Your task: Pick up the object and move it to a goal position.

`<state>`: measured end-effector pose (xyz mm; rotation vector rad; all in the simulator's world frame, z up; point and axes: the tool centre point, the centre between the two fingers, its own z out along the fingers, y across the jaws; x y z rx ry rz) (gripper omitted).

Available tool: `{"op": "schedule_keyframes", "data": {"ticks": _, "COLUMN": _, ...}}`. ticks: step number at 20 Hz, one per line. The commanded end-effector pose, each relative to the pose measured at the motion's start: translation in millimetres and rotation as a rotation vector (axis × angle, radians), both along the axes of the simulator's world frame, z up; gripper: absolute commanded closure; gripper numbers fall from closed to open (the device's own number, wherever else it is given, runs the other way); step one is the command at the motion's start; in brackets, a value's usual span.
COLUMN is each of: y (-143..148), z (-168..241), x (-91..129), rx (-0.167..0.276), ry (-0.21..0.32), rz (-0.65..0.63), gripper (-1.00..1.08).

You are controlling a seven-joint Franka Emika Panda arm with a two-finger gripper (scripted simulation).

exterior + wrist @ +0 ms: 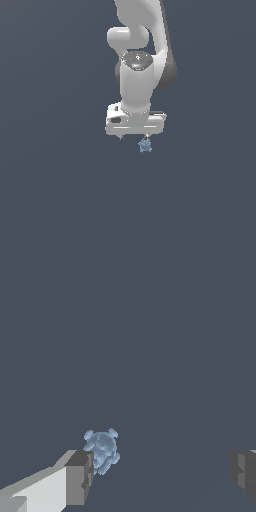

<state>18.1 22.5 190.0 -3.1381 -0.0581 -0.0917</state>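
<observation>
The object (145,145) is a small pale blue-grey knobbly lump on the dark grey floor. In the exterior view it lies just below the fingertip on the exterior view's right. My white gripper (133,136) points down, its jaws wide apart and empty. In the wrist view the object (101,448) sits right against the inner side of one finger (77,476), partly covered by its tip. The other finger (244,470) is far from it. The rest of the gap between the jaws (162,468) holds only the floor. I cannot tell whether the near finger touches the object.
A plain dark grey floor (60,200) fills both views. The white arm (137,75) rises above the gripper toward the top of the exterior view. No goal marker shows.
</observation>
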Motion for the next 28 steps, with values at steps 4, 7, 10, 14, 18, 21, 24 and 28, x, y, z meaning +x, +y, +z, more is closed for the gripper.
{"op": "schedule_keyframes", "data": {"ticks": 4, "y": -1, "z": -2, "x": -1, "rx": 0.001, "ry": 0.005, "rz": 0.003, "gripper": -0.92}}
{"op": "schedule_keyframes", "data": {"ticks": 7, "y": -5, "z": -6, "x": -2, "rx": 0.002, "ry": 0.019, "rz": 0.012, "gripper": -0.92}}
{"op": "schedule_keyframes", "data": {"ticks": 10, "y": -9, "z": -7, "x": -3, "rx": 0.004, "ry": 0.028, "rz": 0.016, "gripper": -0.92}}
{"op": "schedule_keyframes", "data": {"ticks": 14, "y": -9, "z": -6, "x": -2, "rx": 0.004, "ry": 0.028, "rz": 0.016, "gripper": -0.92}}
{"op": "schedule_keyframes", "data": {"ticks": 18, "y": -1, "z": -15, "x": -7, "rx": 0.003, "ry": 0.031, "rz": 0.022, "gripper": -0.92}}
{"op": "schedule_keyframes", "data": {"ticks": 21, "y": 9, "z": -28, "x": -14, "rx": 0.001, "ry": 0.035, "rz": 0.03, "gripper": -0.92}}
{"op": "schedule_keyframes", "data": {"ticks": 24, "y": 24, "z": -46, "x": -24, "rx": -0.001, "ry": 0.041, "rz": 0.043, "gripper": -0.92}}
{"op": "schedule_keyframes", "data": {"ticks": 28, "y": 45, "z": -72, "x": -42, "rx": -0.004, "ry": 0.049, "rz": 0.063, "gripper": -0.92}}
